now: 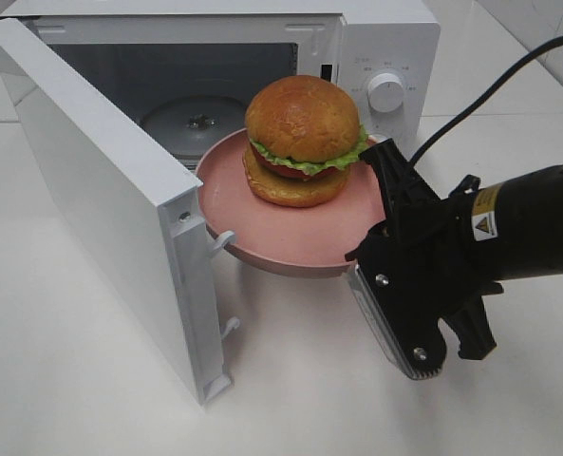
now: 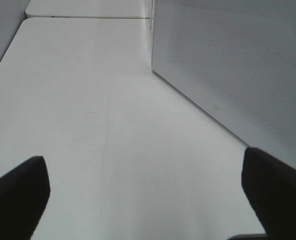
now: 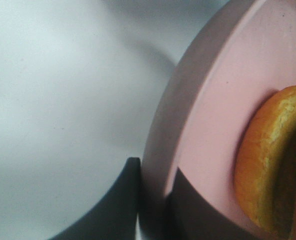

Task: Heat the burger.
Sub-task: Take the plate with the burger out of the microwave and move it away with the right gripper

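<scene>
The burger, with a glossy brown bun, green lettuce and red filling, sits on a pink plate. The plate hangs in the air just in front of the open microwave. My right gripper is shut on the plate's near right rim. In the right wrist view its dark fingers clamp the plate rim, with the burger beyond. My left gripper stands open over bare table beside the microwave door, holding nothing. It is out of the high view.
The microwave door swings out to the left, close to the plate's left edge. A glass turntable lies inside the cavity. A control knob sits on the right panel. The white table spreads in front.
</scene>
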Robot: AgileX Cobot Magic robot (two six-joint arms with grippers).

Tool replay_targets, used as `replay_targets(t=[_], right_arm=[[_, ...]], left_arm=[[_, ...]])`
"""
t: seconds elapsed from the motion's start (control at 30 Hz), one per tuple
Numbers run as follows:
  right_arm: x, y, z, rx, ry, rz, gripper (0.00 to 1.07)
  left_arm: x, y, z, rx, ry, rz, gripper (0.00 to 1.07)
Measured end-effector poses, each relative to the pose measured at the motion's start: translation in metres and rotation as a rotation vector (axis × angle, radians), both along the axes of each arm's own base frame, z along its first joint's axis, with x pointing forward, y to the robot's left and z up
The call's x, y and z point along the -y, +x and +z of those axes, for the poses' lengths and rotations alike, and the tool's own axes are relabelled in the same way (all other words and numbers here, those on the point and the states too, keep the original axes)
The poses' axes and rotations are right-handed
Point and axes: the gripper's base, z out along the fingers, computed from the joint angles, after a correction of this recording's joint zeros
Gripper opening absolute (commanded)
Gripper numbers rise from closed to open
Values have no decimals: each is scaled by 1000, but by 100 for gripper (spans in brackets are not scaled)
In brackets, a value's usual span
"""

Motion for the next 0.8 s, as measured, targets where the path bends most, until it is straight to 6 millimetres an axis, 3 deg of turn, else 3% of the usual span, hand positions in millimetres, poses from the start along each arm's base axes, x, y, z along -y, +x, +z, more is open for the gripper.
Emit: replay_targets(t=[0.23,0.8], right_arm=[[20,-26,5,5,28,-23,0],[53,-68,11,-22,32,-56,0]], left_arm=[[0,0,0,0,0,0,99],[0,0,0,0,0,0,99]])
